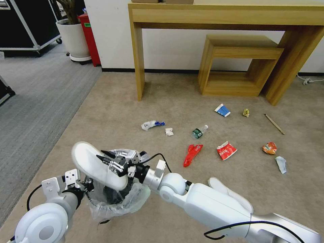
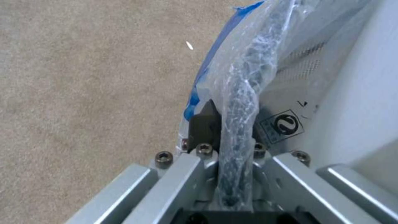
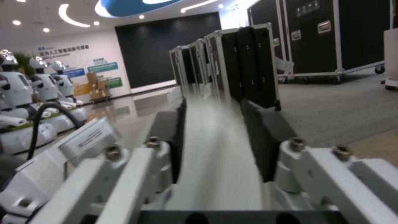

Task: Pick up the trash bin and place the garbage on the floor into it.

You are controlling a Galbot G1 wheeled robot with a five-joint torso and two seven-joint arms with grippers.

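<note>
Nearest the robot, the left gripper is clamped on the rim of the trash bin; the left wrist view shows its dark fingers pinching the rim with its crinkled bag between them. The bin sits low at the robot's left front, above the beige carpet; whether it touches the carpet cannot be told.

The right gripper is opening to release a white slipper, tilted across the bin's mouth with its lower end inside the rim and its upper end projecting out to the left. The right wrist view shows the pale sole between both black pads as they open. The bin's remaining contents are obscured by bag and slipper.

A second white slipper lies just behind the right forearm. Farther out on the carpet: a red wrapper, a red-and-white packet, an orange wrapper, a clear scrap, a green-label bottle, crumpled paper, a blue-white wrapper, a blue-white carton, a yellow scrap and a wooden stick. Beyond stands a wooden table.
</note>
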